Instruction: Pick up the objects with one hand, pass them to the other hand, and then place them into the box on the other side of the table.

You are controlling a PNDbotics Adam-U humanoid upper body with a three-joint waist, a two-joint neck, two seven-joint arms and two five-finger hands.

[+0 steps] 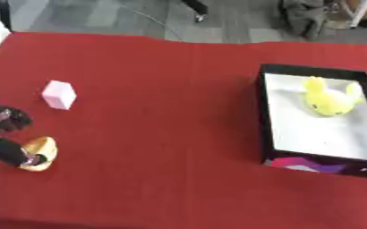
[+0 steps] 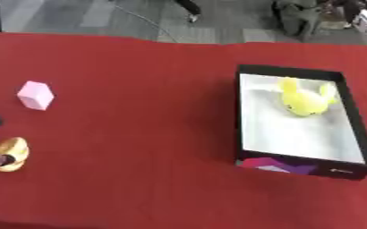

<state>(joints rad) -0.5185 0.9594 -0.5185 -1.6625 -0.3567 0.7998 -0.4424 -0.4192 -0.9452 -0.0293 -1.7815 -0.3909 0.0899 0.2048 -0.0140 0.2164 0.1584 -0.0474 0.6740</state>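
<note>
On my screens, item one: the surface, covered in red cloth, running from the near edge to the grey floor at the far side. Item two: a black-walled box with a pale floor, set toward the right of the surface, long side running away from me; its near wall carries a pink and purple panel. Item three: a yellow plush toy, lying inside the box in the far half, near the right wall. Item four: a small pale pink block, standing on the cloth at the left, well apart from the box. Item five: a tan and yellow rounded object, low at the left edge, nearer to me than the pink block; I cannot make out what it is beyond colour and shape. Item six: my left hand, black, entering from the left edge. Its fingers are spread wide, one dark finger reaching down onto the tan object and touching it, the other standing apart above; I see contact, but I cannot tell whether the object is lifted off the cloth or only gripped where it lies. In the right eye view only the finger tips show at the frame edge. Item seven: my right hand, in neither view.
</note>
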